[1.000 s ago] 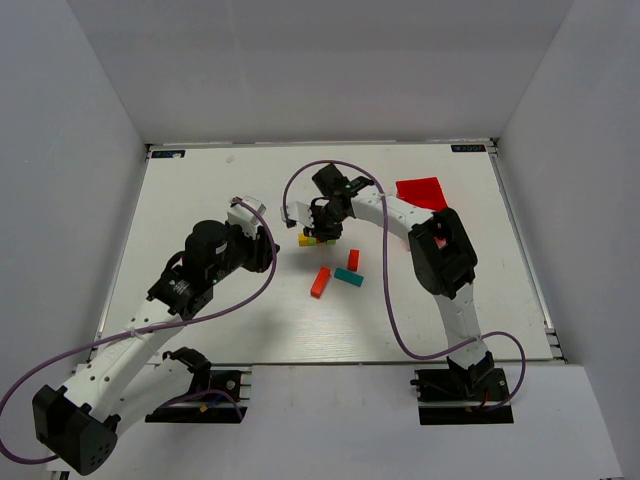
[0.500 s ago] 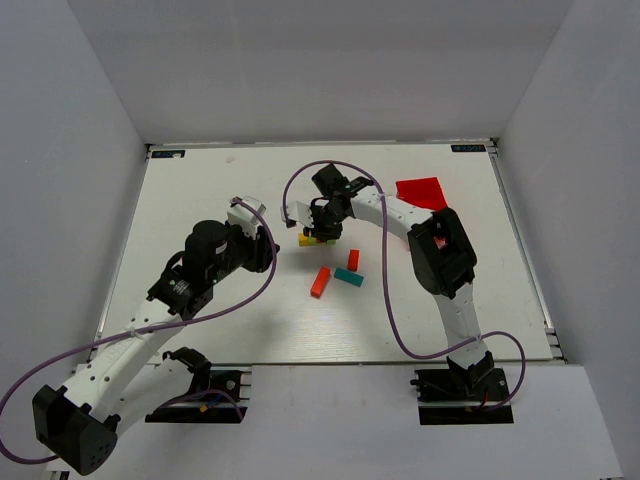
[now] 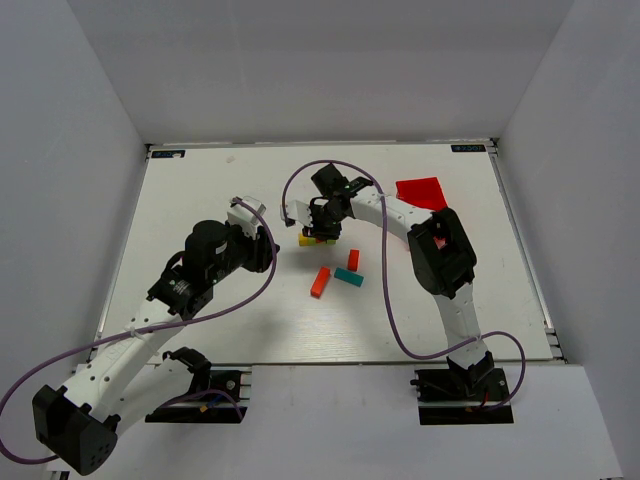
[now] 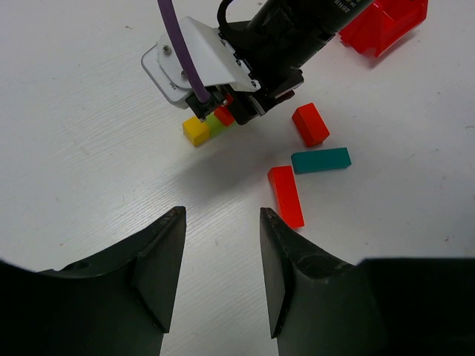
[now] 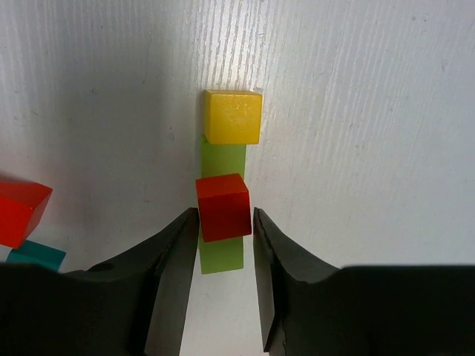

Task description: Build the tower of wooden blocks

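The wood block tower stands as a yellow cube (image 5: 233,116) and a green bar (image 5: 221,256) lying in line on the table, with a red cube (image 5: 223,206) resting on top of the green bar. My right gripper (image 5: 225,211) straddles the red cube, open; a thin gap shows at the right finger, while the left finger is at the cube's edge. In the top view the right gripper (image 3: 323,228) hovers over the stack (image 3: 308,240). My left gripper (image 4: 223,215) hangs open and empty above bare table, short of the blocks.
Loose on the table right of the stack lie a red block (image 4: 310,124), a teal bar (image 4: 320,159) and an orange bar (image 4: 286,196). A red plastic bin (image 3: 422,191) sits at the back right. The right arm's purple cable loops over the stack area.
The right jaws have spread slightly away from the red cube, which stays on the green bar. The left arm and loose blocks have not moved.
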